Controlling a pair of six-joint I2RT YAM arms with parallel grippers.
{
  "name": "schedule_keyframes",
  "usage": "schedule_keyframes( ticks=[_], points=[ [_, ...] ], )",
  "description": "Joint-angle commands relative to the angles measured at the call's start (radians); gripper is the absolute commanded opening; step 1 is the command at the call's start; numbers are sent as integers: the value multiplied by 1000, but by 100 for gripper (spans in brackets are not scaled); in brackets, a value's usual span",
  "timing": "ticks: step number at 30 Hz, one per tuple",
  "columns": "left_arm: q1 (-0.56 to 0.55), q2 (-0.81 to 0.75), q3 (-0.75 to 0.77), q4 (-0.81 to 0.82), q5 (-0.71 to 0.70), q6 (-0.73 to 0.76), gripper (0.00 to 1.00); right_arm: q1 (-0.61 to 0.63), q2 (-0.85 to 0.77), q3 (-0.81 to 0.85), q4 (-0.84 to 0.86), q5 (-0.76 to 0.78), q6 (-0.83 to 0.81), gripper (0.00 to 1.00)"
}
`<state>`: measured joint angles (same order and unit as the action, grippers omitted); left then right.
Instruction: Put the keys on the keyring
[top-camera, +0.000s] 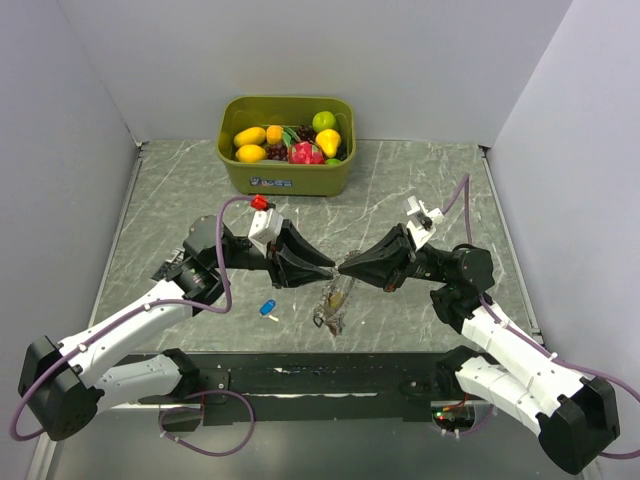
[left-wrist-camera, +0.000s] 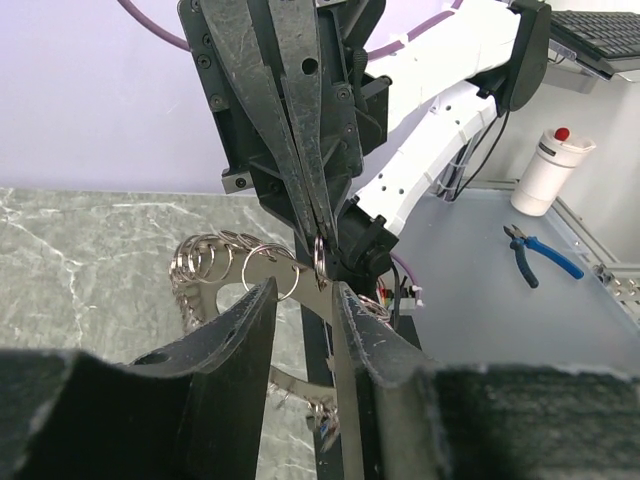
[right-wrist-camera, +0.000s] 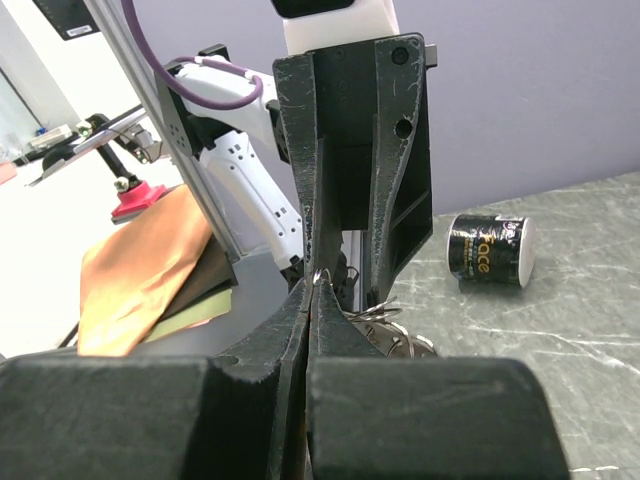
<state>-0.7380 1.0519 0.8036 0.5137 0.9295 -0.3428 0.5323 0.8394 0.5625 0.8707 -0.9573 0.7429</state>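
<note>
Both grippers meet tip to tip above the middle of the table. My right gripper (top-camera: 346, 268) (right-wrist-camera: 316, 284) is shut on a small silvery ring of the keyring (top-camera: 335, 300). The keyring hangs below the tips as a flat frame edged with small rings (left-wrist-camera: 215, 262) (right-wrist-camera: 392, 318). A blurred cluster of keys (left-wrist-camera: 335, 408) dangles at its low end. My left gripper (top-camera: 326, 270) (left-wrist-camera: 303, 288) faces it with jaws apart, its tips either side of a ring at the pinched spot. One blue-headed key (top-camera: 267, 308) lies loose on the table, left of the keyring.
A green bin (top-camera: 287, 178) of toy fruit stands at the back centre. A black can (right-wrist-camera: 488, 250) lies on the marble behind the left arm. White walls close both sides. Blue pliers (left-wrist-camera: 540, 255) and a white bottle (left-wrist-camera: 552, 168) sit off the table.
</note>
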Motion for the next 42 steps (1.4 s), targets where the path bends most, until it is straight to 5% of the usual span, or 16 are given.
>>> schedule_keyframes(
  ticks=[1,7,13,20,27,28,30,31,33,42],
  points=[
    [3,-7,34,51,17,-24,35,3,-17,10,85,37,3,0],
    [0,17,52,29,26,-24,29,5,-10,10,94,28,7,0],
    [0,14,51,32,20,-28,36,5,-11,7,90,23,3,0],
    [0,20,65,9,15,-21,1,5,0,1,99,17,7,0],
    [-1,-30,14,8,-52,22,1,5,-34,-12,39,45,-40,1],
    [0,-39,9,-7,-66,31,1,3,-42,-13,33,48,-43,19],
    [-1,-64,-12,-17,-104,60,1,5,-72,-16,4,72,-68,39],
    [-3,-73,-17,-23,-113,71,1,5,-83,-13,-15,84,-79,62],
    [-4,-98,-41,-41,-155,111,1,5,-123,0,-96,114,-129,79],
    [-27,-182,-86,-167,-319,272,1,3,-207,19,-269,177,-266,97]
  ],
)
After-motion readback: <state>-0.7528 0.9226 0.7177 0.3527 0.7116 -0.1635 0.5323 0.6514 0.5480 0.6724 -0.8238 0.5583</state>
